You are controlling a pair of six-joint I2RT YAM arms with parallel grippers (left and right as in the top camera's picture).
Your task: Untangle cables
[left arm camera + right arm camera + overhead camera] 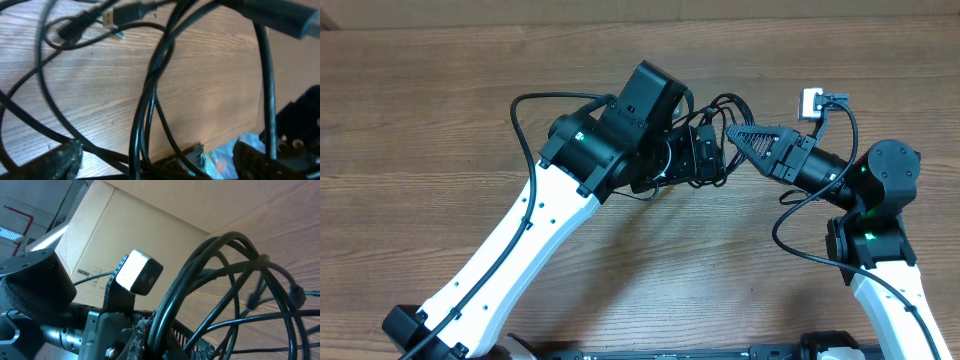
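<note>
The cables (725,105) are thin black cords tangled in a loose bundle at the table's middle, between my two grippers. In the left wrist view the cables (150,90) loop over the wood, and a USB plug (112,17) lies at the top. My left gripper (705,155) is open; its fingers (155,157) stand wide apart with several strands running between them. My right gripper (735,135) is shut on a bunch of cables (220,270), pinched between its fingers (170,340) and lifted off the table.
The two grippers almost touch, tip to tip. The left arm's wrist camera (140,272) sits close beside the right fingers. A cardboard box (125,225) stands beyond the wooden table (440,120). The right arm's thick cable (800,200) loops by its wrist.
</note>
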